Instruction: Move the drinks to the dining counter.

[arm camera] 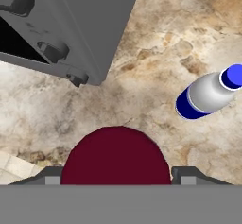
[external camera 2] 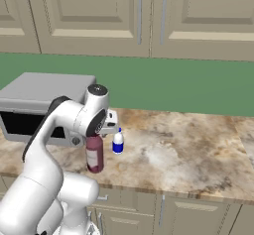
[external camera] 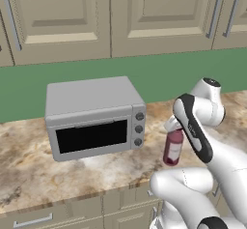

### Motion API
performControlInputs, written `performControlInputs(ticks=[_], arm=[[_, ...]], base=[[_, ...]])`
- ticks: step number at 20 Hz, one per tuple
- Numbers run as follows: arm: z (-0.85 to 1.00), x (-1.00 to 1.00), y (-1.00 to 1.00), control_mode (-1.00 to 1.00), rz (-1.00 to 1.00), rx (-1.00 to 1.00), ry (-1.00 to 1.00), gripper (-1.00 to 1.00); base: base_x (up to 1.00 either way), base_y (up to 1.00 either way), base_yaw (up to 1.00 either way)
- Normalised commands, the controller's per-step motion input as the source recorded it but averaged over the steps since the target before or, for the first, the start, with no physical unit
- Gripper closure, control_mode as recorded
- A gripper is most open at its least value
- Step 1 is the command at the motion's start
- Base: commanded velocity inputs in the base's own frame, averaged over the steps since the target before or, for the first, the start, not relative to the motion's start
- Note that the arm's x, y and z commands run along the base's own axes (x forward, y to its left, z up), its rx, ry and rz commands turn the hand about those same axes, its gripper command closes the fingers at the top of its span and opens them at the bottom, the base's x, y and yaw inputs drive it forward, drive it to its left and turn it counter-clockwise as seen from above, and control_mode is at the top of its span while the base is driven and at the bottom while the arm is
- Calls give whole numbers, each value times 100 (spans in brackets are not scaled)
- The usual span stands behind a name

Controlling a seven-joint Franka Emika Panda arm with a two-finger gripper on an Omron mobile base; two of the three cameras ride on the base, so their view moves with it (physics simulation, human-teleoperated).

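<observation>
On the marbled counter [external camera 2: 188, 145], the maroon bottle [external camera 2: 94, 153] is straddled by the fingers [arm camera: 116, 176], grip uncertain; the white bottle [external camera 2: 118, 142] is unmoved.

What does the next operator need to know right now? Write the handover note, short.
Gripper: directly above the maroon bottle, a finger tip on each side of its top; grip not confirmed.
Maroon bottle: upright on the marbled counter near the front edge, right of the toaster oven.
White-and-blue bottle: upright on the same counter, just behind and right of the maroon one.
Done: no drink delivered that I can see.
Left: grasp, carry each to the dining counter.
</observation>
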Motion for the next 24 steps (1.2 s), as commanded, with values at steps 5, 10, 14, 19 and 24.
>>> performControlInputs(ticks=[5, 10, 14, 19, 24], arm=[[58, -40, 0, -100, 0, 0, -1, 100], [52, -35, 0, -100, 0, 0, -7, 100], [53, -39, 0, -100, 0, 0, 0, 100], [60, -36, 0, -100, 0, 0, -2, 100], [56, -38, 1, -100, 0, 0, -10, 100]], base=[[0, 0, 0], [0, 0, 0], [0, 0, 0], [0, 0, 0], [0, 0, 0]])
